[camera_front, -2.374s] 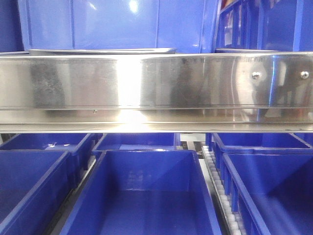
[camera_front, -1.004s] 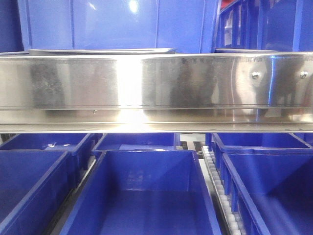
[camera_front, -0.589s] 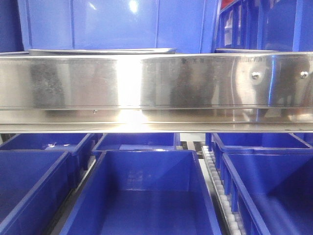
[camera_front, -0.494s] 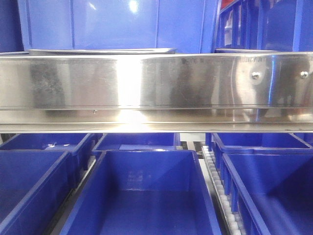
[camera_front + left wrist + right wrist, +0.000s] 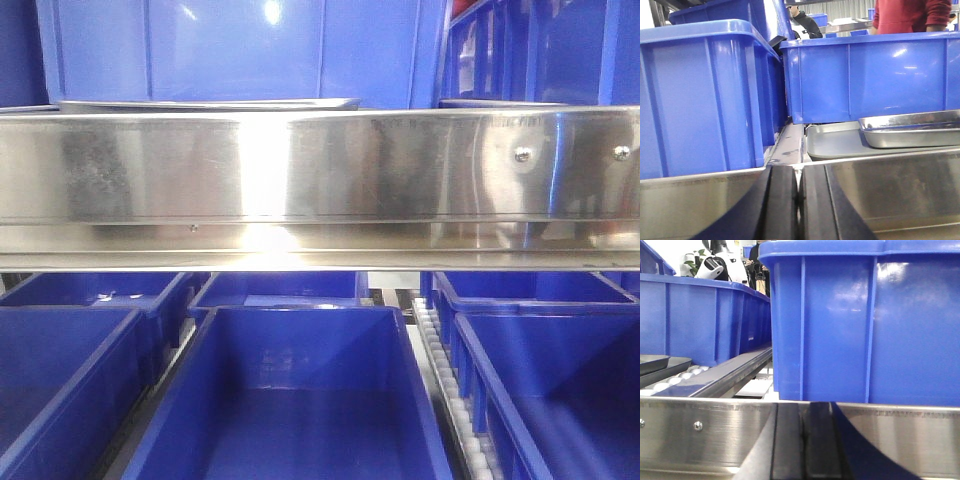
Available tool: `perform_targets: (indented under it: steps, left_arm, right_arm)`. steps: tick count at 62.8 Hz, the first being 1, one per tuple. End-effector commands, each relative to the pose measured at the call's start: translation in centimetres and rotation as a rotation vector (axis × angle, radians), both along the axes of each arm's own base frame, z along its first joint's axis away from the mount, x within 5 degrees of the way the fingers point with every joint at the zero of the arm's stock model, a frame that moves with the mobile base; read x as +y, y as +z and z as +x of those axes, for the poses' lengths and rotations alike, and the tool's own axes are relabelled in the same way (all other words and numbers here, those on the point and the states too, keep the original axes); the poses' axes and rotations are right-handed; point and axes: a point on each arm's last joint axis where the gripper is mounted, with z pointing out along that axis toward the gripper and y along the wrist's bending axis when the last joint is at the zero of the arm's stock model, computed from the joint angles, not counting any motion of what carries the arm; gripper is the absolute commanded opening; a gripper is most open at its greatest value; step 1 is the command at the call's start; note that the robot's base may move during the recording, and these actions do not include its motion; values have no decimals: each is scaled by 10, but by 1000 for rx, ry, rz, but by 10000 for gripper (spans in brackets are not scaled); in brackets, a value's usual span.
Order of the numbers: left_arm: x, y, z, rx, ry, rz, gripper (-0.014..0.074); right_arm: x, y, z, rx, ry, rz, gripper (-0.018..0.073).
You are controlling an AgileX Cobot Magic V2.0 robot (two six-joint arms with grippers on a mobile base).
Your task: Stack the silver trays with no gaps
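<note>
Silver trays (image 5: 912,130) lying flat, long axis sideways, upper overlapping lower.

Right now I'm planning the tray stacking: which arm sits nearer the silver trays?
Probably left. Its claw faces both silver trays directly; the right claw faces a blue bin.

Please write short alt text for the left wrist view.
A shiny silver tray sits atop a flat grey tray, offset rather than nested, in front of blue bins. The closed left gripper is low in the foreground.
</note>
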Motion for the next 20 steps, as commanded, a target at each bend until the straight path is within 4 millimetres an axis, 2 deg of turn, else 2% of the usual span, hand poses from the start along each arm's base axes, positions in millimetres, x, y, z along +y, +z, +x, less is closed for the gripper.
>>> perform_targets:
  steps: [1, 20]
  left_arm:
    - [0, 3, -1, -28, 0, -10, -6]
    - [0, 3, -1, -28, 0, -10, -6]
  right_arm:
    - [0, 3, -1, -30, -7, -8, -73]
    - [0, 3, -1, -30, -7, -8, -73]
